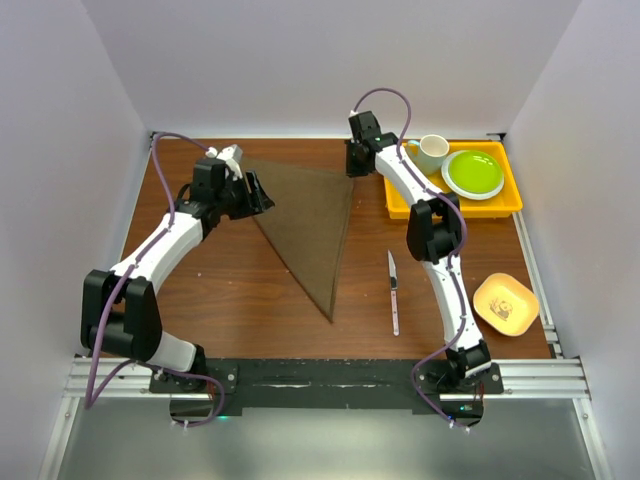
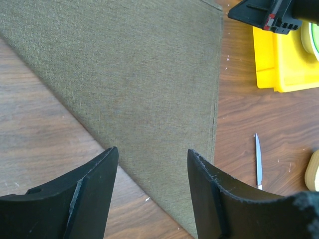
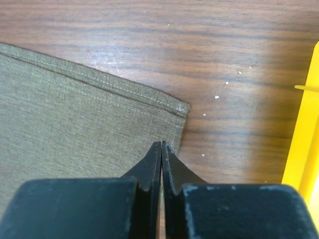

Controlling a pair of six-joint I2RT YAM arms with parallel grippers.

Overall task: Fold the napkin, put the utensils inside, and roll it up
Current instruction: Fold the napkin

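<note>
Nearest the arm bases, the knife (image 1: 394,292) is laid flat on the wooden table (image 1: 230,300). Its handle is pointed at the near edge and its blade tip at the far side. It's parked just right of the napkin's narrow end, not touching the cloth and well apart from both grippers. Further right, near the table's edge, a small yellow dish (image 1: 505,304) with a little printed figure can be spotted.

The napkin (image 1: 310,220) is spread flat mid-table, folded into a long triangle. The sharp point is aimed toward the near edge and the wide side is laid along the far part of the table.

The left gripper (image 2: 152,152) is held over the napkin's left slanted edge, up by the far-left corner. Its jaws are spread wide, and cloth and bare wood are both seen in the gap, so nothing is gripped.

The right gripper (image 3: 162,145) is set at the far-right corner of the napkin, jaws pressed tight together. The tips are seen right at the hemmed edge, but whether any fabric is actually caught between them can't be made out.

Just right of that corner, a yellow tray (image 1: 452,207) is placed at the far right, with a green plate (image 1: 473,173) and a mug (image 1: 432,152) held in it.
</note>
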